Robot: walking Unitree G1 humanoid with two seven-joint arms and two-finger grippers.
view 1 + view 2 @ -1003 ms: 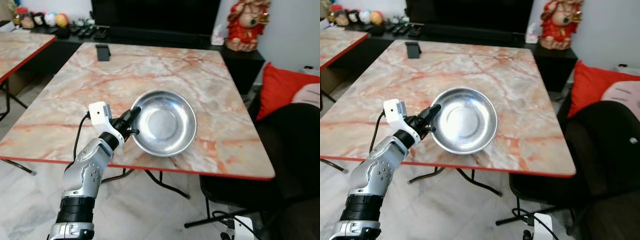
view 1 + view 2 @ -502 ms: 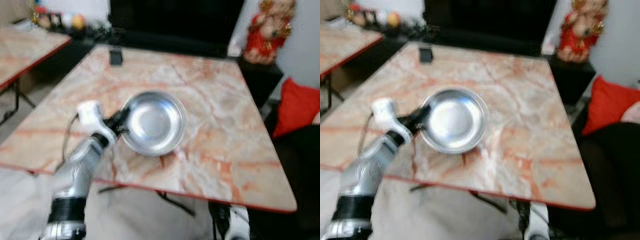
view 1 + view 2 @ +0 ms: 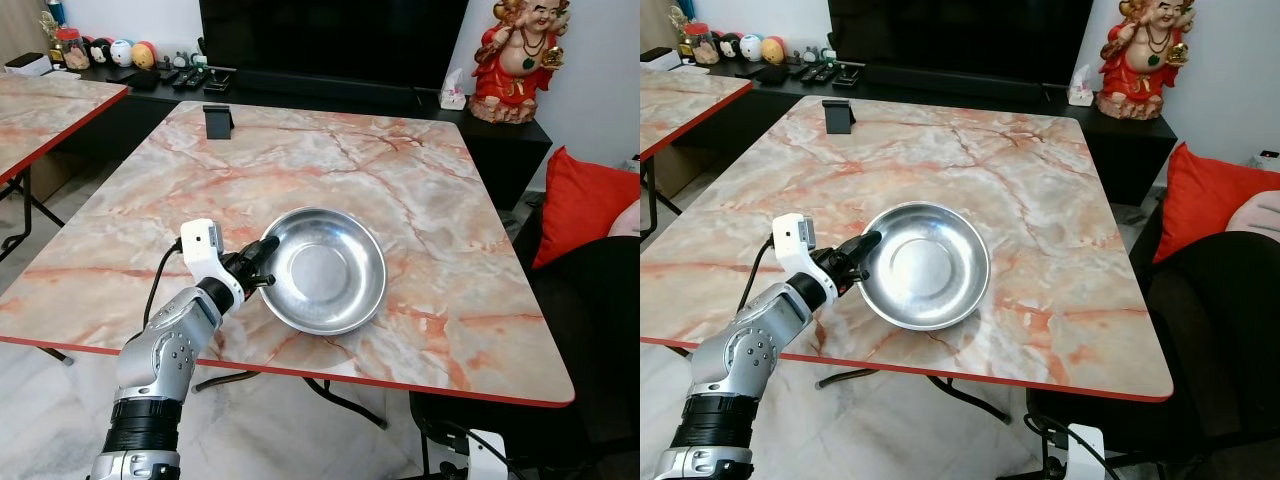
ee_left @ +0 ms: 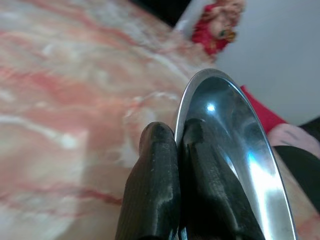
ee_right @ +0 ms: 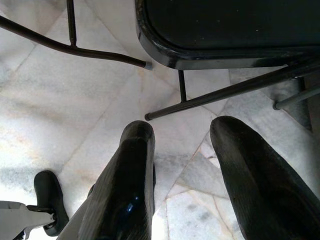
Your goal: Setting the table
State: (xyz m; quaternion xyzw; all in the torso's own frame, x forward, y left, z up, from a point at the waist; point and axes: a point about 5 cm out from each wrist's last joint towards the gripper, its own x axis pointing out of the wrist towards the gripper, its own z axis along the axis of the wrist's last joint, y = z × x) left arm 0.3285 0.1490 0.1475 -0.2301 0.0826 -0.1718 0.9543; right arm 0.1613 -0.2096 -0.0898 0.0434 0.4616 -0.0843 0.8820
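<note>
Filling most of the scene from the robot's head, a large marble table [image 3: 420,200] with pink and orange veining and a red edge stands in front of a long black cabinet [image 3: 500,120] carrying a dark television screen [image 3: 330,40]. Part of a 2nd marble table [image 3: 40,105] with the same red edge shows at the far left. A black chair [image 3: 590,330] sits at the table's right side, with a red cushion [image 3: 580,200] behind it. Pale marble floor tiles [image 3: 60,420] run beneath.

Above the near half of the table hangs 1 round, shallow steel bowl [image 3: 322,270], empty and shiny, held close to the front edge and slightly left of centre. The robot's silver left arm reaches up from below, and the left gripper [image 3: 262,262] is clenched on the bowl's left rim. In the left wrist view, its 2 black fingers [image 4: 155,200] press together with the thin metal rim pinched between them, one finger inside the bowl and one outside.

The right gripper [image 5: 182,175] hangs low beside the chair, its 2 fingers spread apart and released, pointing down at the floor tiles and the chair's black legs.

Smaller items sit farther back: a red and gold laughing figurine [image 3: 515,50] on the cabinet's right end, a small black stand [image 3: 217,121] upright near the table's far left corner, and a row of little colourful round toys [image 3: 110,52] on the cabinet's left end.
</note>
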